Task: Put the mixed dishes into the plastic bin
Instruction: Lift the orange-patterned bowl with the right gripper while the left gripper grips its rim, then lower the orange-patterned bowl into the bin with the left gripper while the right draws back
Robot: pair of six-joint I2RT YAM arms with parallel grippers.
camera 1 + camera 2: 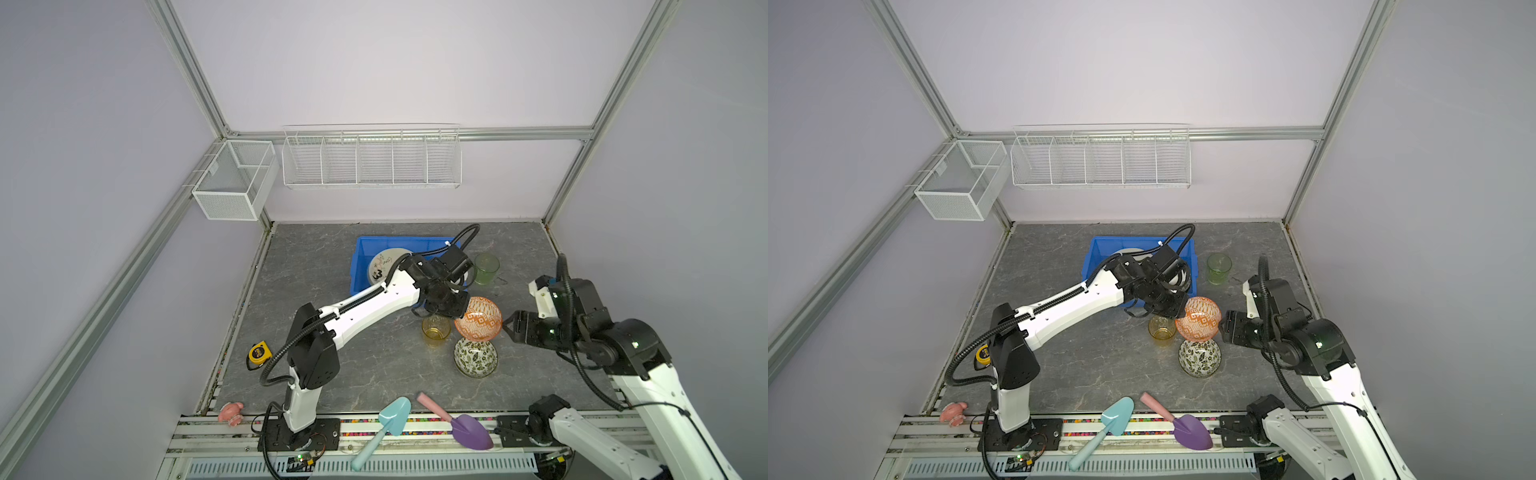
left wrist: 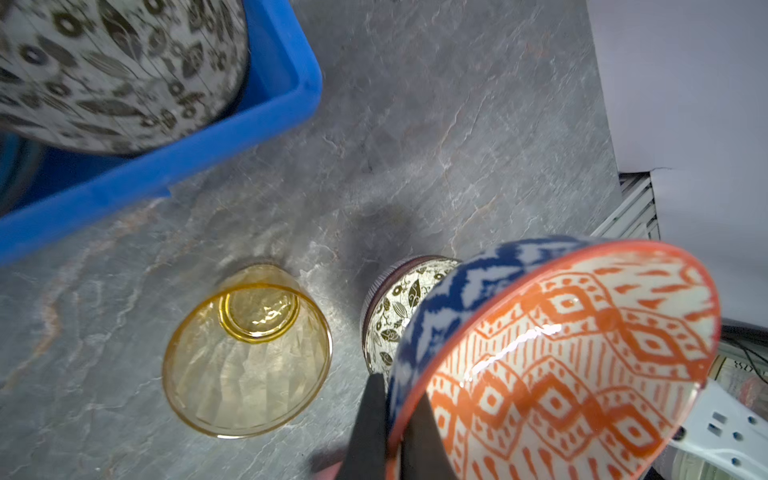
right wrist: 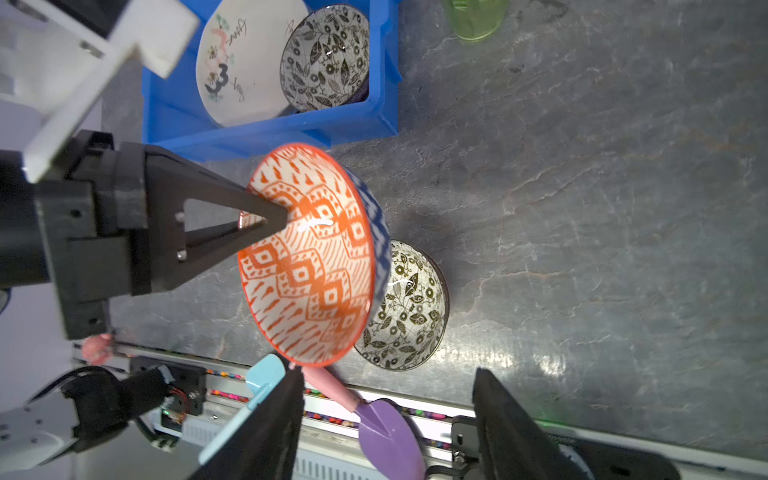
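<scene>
Slip risk: your left gripper (image 3: 270, 220) pinches the tilted orange bowl (image 3: 307, 266) by its rim; drop hits leafy bowl (image 3: 409, 316); right gripper (image 1: 508, 325) spread, empty.

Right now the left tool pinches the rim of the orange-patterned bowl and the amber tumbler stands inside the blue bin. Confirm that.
Wrong on one point: the amber tumbler stands on the table outside the blue bin, not inside it, as the left wrist view shows. The left tool does pinch the rim of the orange-patterned bowl.
</scene>
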